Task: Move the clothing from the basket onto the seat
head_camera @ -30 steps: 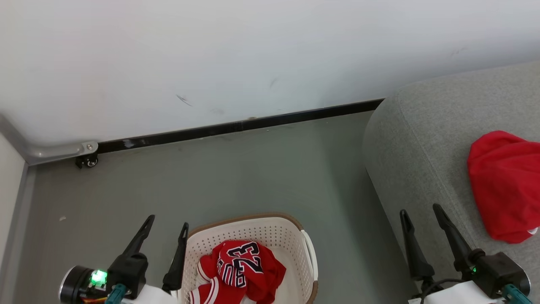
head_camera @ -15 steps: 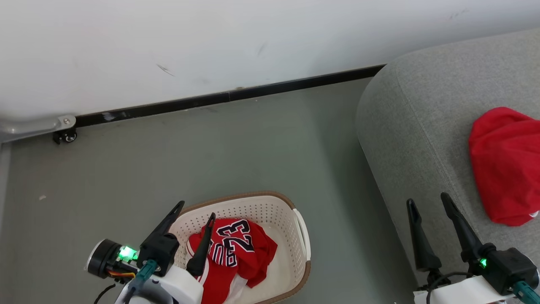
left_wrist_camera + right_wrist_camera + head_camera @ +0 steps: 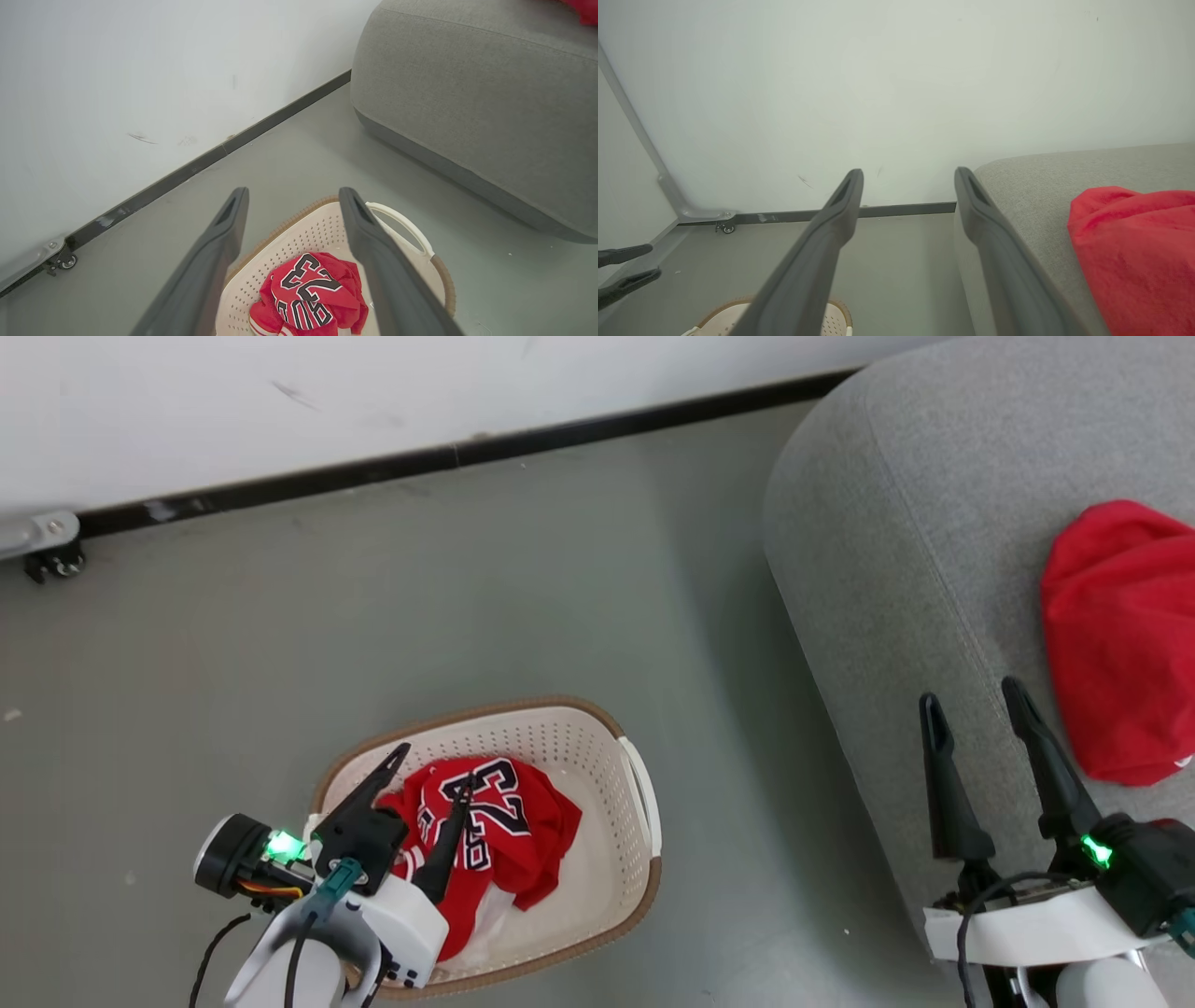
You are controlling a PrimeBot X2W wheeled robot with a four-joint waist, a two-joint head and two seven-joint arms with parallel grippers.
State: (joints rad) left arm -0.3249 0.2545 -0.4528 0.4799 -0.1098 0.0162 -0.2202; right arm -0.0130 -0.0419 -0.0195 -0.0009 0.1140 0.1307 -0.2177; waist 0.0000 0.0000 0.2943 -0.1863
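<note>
The left end effector (image 3: 434, 765) and right end effector (image 3: 971, 692) have long dark tapered fingers (image 3: 945, 784), black bodies (image 3: 1153, 873) (green lights lit), white wrist shells (image 3: 1013, 919), teal plugs (image 3: 338, 879).

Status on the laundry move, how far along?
Done: the plain red garment lies on the seat. In hand: the left gripper is above the jersey in the basket, jaws apart, nothing gripped. Left: grasp the jersey and carry it to the seat. The right gripper is open and empty by the seat edge.

Head camera: tilts down; whole scene rides higher in frame.
Left gripper (image 3: 432, 767): shifts from outside basket (image 3: 569, 751) left rim to above jersey (image 3: 509, 817), lower left.
</note>
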